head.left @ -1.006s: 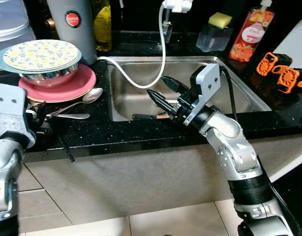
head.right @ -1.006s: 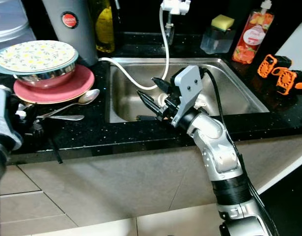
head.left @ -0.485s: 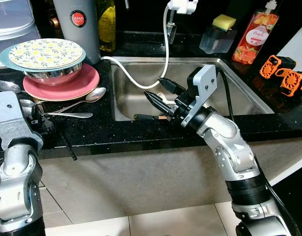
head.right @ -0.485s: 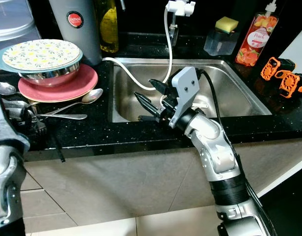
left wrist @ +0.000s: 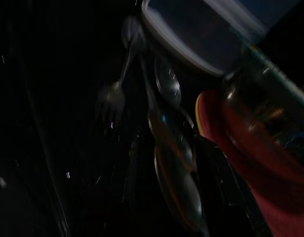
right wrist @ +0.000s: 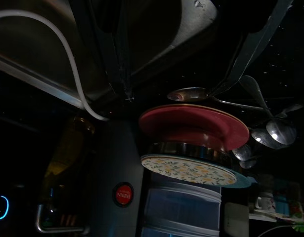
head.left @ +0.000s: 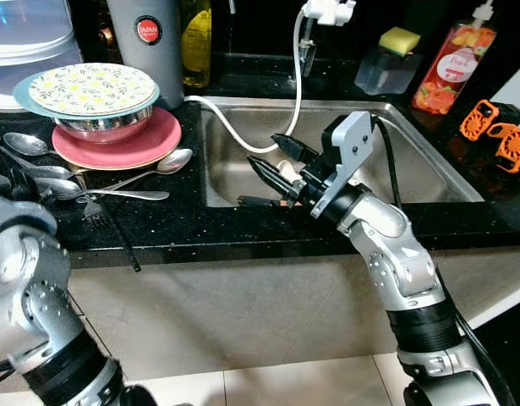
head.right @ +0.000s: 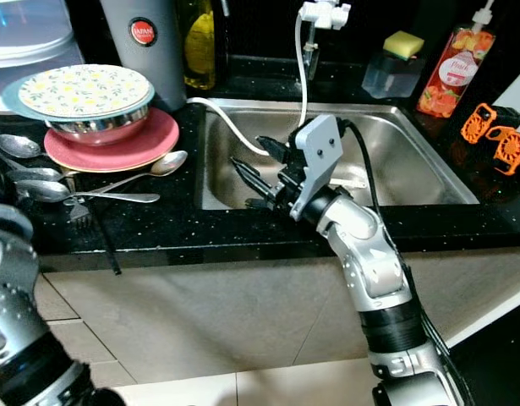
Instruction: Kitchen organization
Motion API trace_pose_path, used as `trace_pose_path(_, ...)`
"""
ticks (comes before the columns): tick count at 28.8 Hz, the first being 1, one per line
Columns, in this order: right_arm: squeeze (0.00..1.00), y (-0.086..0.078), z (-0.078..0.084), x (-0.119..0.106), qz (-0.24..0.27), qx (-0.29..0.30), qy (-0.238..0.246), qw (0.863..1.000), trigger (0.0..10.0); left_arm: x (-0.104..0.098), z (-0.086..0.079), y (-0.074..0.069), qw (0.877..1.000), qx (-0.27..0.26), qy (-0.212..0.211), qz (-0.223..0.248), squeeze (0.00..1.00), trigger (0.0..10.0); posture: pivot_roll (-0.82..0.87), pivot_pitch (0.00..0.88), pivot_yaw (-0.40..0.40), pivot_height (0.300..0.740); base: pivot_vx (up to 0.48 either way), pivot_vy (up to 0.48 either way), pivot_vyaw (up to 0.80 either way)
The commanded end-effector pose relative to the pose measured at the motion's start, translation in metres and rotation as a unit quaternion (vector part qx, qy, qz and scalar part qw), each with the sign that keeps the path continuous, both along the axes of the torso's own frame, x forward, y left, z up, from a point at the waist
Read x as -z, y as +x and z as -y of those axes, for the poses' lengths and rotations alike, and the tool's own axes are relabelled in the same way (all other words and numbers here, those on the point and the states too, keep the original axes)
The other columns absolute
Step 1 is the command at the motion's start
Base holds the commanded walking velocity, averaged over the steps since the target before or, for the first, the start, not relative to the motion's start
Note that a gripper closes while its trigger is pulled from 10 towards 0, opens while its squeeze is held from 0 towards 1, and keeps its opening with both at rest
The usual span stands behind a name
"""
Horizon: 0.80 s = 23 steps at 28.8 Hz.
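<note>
My right gripper (head.left: 263,151) hangs open over the front left part of the steel sink (head.left: 429,165), its fingers pointing toward the counter on the left. Nothing sits between its fingers (right wrist: 117,64). A dark utensil (head.left: 255,201) lies on the sink floor just below it. On the black counter to the left lie several spoons (head.left: 168,162) and a black-handled fork (head.left: 97,220), beside a stack made of a pink plate (head.left: 154,139), a steel bowl (head.left: 103,128) and a floral plate (head.left: 90,87). My left arm (head.left: 27,279) is low at the counter's front left.
A white hose (head.left: 243,142) loops from the tap into the sink. A grey canister (head.left: 150,38), oil bottle (head.left: 197,42) and clear container (head.left: 27,30) stand behind the plates. A sponge holder (head.left: 391,63), soap bottle (head.left: 450,68) and orange clips (head.left: 496,131) are at the right.
My left arm has turned and moved a little way over the cutlery, staying low. The camera has shifted a little. The right gripper stays open over the sink.
</note>
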State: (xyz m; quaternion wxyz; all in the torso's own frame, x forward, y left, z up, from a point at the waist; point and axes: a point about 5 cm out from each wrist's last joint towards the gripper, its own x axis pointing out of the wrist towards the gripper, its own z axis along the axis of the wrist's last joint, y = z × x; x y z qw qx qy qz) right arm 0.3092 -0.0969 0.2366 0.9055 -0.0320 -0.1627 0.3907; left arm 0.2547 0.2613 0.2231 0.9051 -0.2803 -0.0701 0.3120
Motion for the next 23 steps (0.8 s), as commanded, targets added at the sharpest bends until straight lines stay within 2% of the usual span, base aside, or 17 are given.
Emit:
trace_pose_path(1,0.00,0.001,0.003,0.001,-0.006,0.006,-0.001,1.000,10.0,0.006,0.005,0.005,0.999,0.010,-0.041,-0.004,0.00,10.0,0.16,0.000,-0.077,0.740,0.000,0.000,0.00)
trace_pose_path(5,0.00,0.002,0.004,0.001,-0.007,0.008,-0.002,1.000,10.0,0.011,0.015,0.015,0.993,0.039,-0.108,-0.003,0.00,10.0,0.16,0.000,-0.079,0.740,0.000,0.000,0.00)
trace_pose_path(11,0.00,0.001,0.004,0.001,-0.006,0.011,0.000,1.000,10.0,0.012,0.016,0.018,0.989,0.043,-0.138,-0.003,0.00,10.0,0.15,0.000,-0.078,0.740,0.000,0.000,0.00)
trace_pose_path(12,0.00,0.001,0.005,0.001,-0.006,0.011,0.000,1.000,10.0,0.014,0.017,0.020,0.986,0.053,-0.158,-0.002,0.00,10.0,0.15,0.000,-0.078,0.740,0.000,0.000,0.00)
trace_pose_path(16,0.00,0.001,0.005,0.001,-0.006,0.013,0.001,1.000,10.0,0.017,0.018,0.023,0.981,0.065,-0.181,-0.005,0.00,9.9,0.15,0.000,-0.076,0.740,0.000,0.000,0.00)
trace_pose_path(17,0.00,0.001,0.005,0.001,-0.006,0.014,0.001,1.000,10.0,0.019,0.019,0.023,0.981,0.064,-0.185,-0.009,0.00,8.9,0.14,0.000,-0.075,0.740,0.000,0.000,0.00)
trace_pose_path(18,0.00,0.001,0.006,0.000,-0.006,0.015,0.002,1.000,10.0,0.020,0.018,0.023,0.980,0.060,-0.187,-0.013,0.00,4.8,0.14,0.000,-0.075,0.740,0.000,0.000,0.00)
trace_pose_path(19,0.00,0.001,0.006,0.000,-0.006,0.016,0.002,1.000,10.0,0.023,0.016,0.023,0.980,0.054,-0.189,-0.018,0.00,0.0,0.14,0.000,-0.075,0.740,0.000,0.000,0.00)
trace_pose_path(23,0.00,0.001,0.007,0.001,-0.007,0.018,0.003,1.000,10.0,0.027,0.011,0.023,0.979,0.048,-0.195,-0.019,0.00,0.0,0.14,0.000,-0.074,0.740,0.000,0.000,0.00)
